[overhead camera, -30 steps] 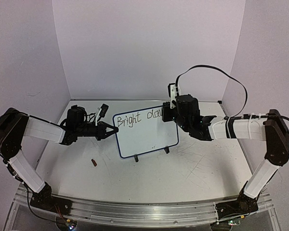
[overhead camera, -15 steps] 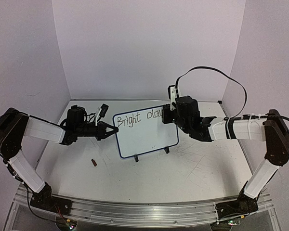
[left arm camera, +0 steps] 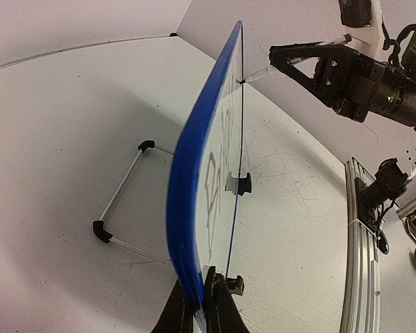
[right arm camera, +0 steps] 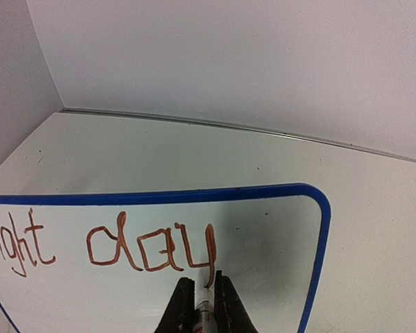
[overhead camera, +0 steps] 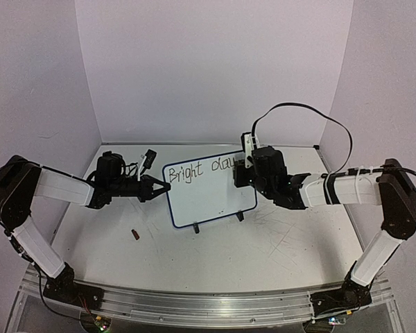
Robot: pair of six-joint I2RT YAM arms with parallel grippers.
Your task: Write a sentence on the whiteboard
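Blue-rimmed whiteboard (overhead camera: 208, 201) stands on the desk (overhead camera: 277, 239), its edge pinched between the left fingers (left arm camera: 177, 316). Right fingers (right arm camera: 182, 305) clamp a marker (right arm camera: 204, 311), its tip just ahead of them at the "y" tail. The sentence (right arm camera: 149, 250) reads "Bright day" — I judge the rest of the "y" tail comes next, down and left of the tip. Only the left wrist view shows the board edge-on — tip touching.
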